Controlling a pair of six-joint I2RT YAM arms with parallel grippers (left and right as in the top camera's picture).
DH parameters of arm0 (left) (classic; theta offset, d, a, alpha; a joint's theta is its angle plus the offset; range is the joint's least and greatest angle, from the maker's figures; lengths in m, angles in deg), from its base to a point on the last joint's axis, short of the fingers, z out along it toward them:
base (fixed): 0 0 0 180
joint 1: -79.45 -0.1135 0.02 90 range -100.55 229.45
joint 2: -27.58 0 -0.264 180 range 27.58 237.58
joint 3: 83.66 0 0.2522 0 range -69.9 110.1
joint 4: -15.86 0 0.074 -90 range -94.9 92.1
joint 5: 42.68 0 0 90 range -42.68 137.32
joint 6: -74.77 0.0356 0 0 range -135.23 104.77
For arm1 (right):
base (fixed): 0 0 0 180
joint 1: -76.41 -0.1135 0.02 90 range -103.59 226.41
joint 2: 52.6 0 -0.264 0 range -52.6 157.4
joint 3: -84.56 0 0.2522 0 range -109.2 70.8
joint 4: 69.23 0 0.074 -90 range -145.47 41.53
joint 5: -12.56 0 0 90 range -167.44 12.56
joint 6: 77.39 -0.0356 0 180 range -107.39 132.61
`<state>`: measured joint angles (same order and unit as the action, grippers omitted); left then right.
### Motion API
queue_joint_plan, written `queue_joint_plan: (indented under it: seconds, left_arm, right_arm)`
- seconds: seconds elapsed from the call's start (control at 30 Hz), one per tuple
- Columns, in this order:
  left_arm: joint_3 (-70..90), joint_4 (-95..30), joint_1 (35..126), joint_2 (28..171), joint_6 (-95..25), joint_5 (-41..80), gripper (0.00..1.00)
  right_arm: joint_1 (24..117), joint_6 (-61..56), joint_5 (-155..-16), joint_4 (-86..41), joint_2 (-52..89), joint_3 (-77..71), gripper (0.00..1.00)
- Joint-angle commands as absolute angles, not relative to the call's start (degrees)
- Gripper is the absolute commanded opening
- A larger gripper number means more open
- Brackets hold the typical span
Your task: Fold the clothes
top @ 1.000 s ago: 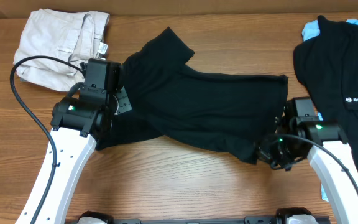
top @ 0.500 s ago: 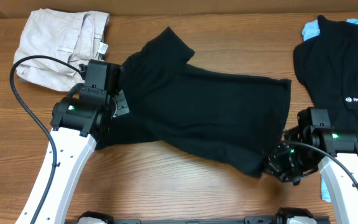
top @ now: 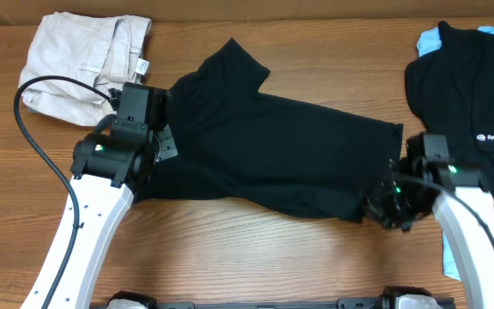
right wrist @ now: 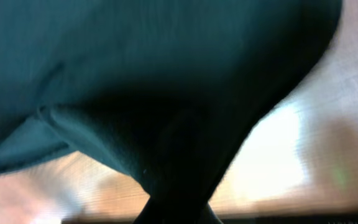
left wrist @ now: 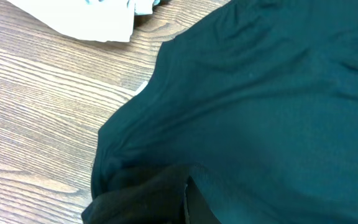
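Observation:
A plain black T-shirt (top: 273, 150) lies spread across the middle of the table. My left gripper (top: 163, 144) is shut on its left edge; the left wrist view shows the cloth (left wrist: 260, 106) bunched over the fingers. My right gripper (top: 377, 209) is shut on the shirt's lower right corner, and its wrist view shows dark cloth (right wrist: 166, 74) hanging from the fingers above the wood. Beige trousers (top: 80, 60) lie at the far left. A black shirt with a white logo (top: 470, 94) lies at the right on a light-blue garment (top: 429, 39).
The wooden table (top: 230, 249) shows bare wood along the front. A black cable (top: 33, 129) loops from my left arm over the trousers' edge. A white cloth corner (left wrist: 86, 18) shows at the top left of the left wrist view.
My right gripper pulled the shirt's lower right corner outward to the right, then moved it slightly up. The shirt's right side is stretched flatter. My left arm has not moved.

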<state>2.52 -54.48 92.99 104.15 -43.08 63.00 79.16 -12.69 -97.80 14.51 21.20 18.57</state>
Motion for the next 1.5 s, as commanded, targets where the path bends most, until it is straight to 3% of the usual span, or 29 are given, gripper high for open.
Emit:
queue_joint_plan:
  seconds: [0.0, 0.13, 0.23, 0.43, 0.53, 0.73, 0.93, 1.1, 1.33, 1.47]
  left_arm:
    - [3.7, -54.2, 93.3, 106.5, -41.8, 64.2, 0.04]
    - [3.7, -54.1, 93.3, 109.1, -41.8, 64.2, 0.04]
    - [3.7, -54.0, 93.3, 110.9, -42.0, 63.6, 0.04]
    - [3.7, -52.3, 93.3, 113.2, -42.1, 62.2, 0.04]
    - [3.7, -51.8, 93.3, 113.5, -42.1, 61.8, 0.04]
    - [3.7, -51.6, 93.3, 113.5, -42.0, 61.6, 0.04]
    - [3.7, -51.6, 93.3, 113.5, -42.0, 61.6, 0.04]
    - [3.7, -51.6, 93.3, 113.5, -42.0, 61.6, 0.04]
    - [3.7, -51.2, 93.3, 113.5, -42.0, 61.6, 0.04]
    - [3.7, -51.2, 93.3, 113.5, -42.0, 61.6, 0.04]
  right_arm:
    - [79.6, -12.5, -97.3, 9.2, 28.9, 17.1, 0.04]
    - [79.6, -9.3, -102.9, 0.5, 36.3, 17.0, 0.05]
    - [79.6, -5.1, -112.8, -4.2, 38.3, 15.8, 0.21]
    - [79.5, 3.9, -136.2, -8.4, 38.3, 6.9, 0.36]
    - [79.5, 1.2, -130.8, -5.2, 38.3, 3.0, 0.4]
    - [79.5, -4.0, -107.0, 7.7, 38.3, 1.3, 0.4]
    - [79.5, -5.5, -93.7, 16.5, 38.3, 3.7, 0.41]
    - [79.5, -5.5, -92.4, 12.6, 38.3, 10.1, 0.41]
    - [79.5, -6.4, -92.4, -4.1, 38.3, 18.2, 0.41]
    - [79.2, -7.0, -92.5, -8.5, 38.3, 19.6, 0.36]
